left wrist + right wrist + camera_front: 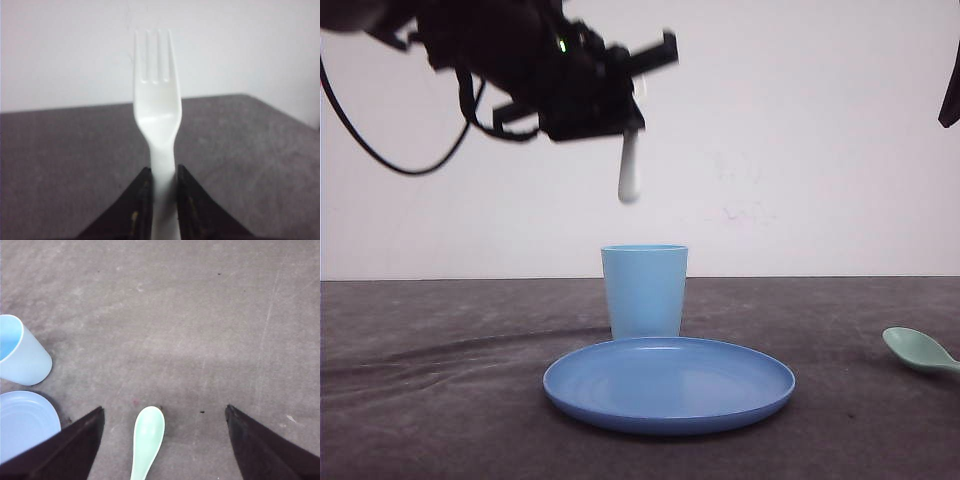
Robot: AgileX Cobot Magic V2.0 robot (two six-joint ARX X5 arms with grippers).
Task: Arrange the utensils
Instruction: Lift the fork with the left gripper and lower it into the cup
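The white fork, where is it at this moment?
The white fork hangs handle-down from the left gripper, high above the light blue cup and left of centre in the front view.

Soft, even light falls from above; the plate (669, 385) casts a faint shadow on the bench (430, 400). The fork (156, 115) looks blurred, its tines beyond the left claw (162, 200) washed out.

Spoon (148, 441) between spread jaws

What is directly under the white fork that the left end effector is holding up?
The fork hangs handle-down from the left end effector, above the light blue cup. The cup's inside cannot be seen from the front.
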